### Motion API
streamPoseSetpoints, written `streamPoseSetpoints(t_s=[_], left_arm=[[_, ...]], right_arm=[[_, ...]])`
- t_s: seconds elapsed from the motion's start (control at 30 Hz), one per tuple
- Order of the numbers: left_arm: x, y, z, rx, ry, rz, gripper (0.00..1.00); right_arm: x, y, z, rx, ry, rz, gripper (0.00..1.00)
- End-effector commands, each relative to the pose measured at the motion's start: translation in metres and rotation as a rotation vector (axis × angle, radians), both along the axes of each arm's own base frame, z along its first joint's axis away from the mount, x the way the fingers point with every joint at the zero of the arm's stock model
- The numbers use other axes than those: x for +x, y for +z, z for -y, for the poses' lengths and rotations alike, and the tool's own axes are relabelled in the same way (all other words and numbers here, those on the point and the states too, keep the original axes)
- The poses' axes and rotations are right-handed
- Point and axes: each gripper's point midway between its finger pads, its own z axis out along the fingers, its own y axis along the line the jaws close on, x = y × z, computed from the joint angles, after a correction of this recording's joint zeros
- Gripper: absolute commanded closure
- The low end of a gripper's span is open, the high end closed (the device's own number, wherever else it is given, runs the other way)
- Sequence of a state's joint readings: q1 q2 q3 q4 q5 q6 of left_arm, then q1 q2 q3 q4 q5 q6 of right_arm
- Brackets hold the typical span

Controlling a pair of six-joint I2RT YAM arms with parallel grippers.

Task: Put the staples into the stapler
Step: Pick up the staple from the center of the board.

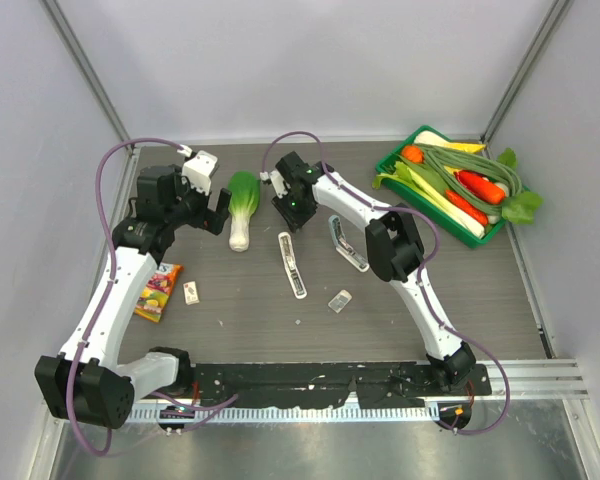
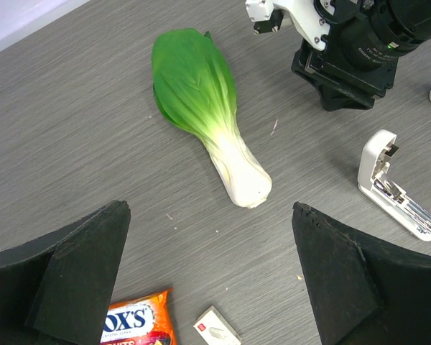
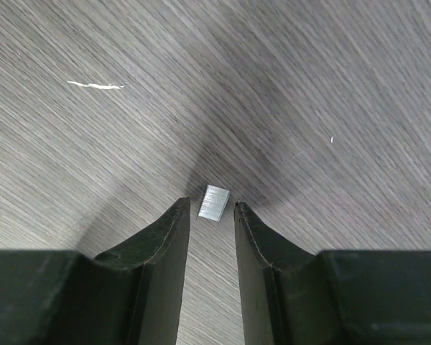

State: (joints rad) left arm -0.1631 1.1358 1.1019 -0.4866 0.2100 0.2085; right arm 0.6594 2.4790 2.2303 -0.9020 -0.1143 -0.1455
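Stapler (image 1: 293,266), white and slim, lies opened on the grey table (image 1: 250,330) near the middle, its silvery channel facing up. A short strip of staples (image 3: 214,203) lies flat on the table just past the stapler's far end. The right gripper (image 3: 211,206) points down at the strip, its two fingers drawn close on either side. They are not yet pinching it. The staple box (image 2: 217,332) sits well to the left of the stapler, just beside an orange candy packet (image 2: 138,325). The left gripper (image 2: 208,210) is spread wide with nothing in it, above the table near the white stalk end of a bok choy (image 2: 201,108). A pale bar (image 1: 348,246) lies right of the stapler, and another small box (image 1: 340,299) lies nearer the arm bases.
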Motion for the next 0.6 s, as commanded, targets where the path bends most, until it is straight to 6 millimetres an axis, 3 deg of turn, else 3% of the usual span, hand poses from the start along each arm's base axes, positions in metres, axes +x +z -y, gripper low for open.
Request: streamPoseSetpoints(t_s=[0.0,0.33,0.57], left_arm=[[0.003,0.011,0.002,-0.028,-0.005,0.044,0.0],[0.002,0.012,0.004,-0.035,-0.012,0.045,0.0],[0.001,0.011,0.009,-0.045,-0.037,0.04,0.0]], right_arm=[[-0.005,-0.005,-0.005,-0.001,-0.009,-0.014,0.64],[-0.003,-0.012,0.004,-0.06,-0.013,0.012,0.78],[0.005,0.017,-0.002,-0.011,-0.003,0.062,0.8]])
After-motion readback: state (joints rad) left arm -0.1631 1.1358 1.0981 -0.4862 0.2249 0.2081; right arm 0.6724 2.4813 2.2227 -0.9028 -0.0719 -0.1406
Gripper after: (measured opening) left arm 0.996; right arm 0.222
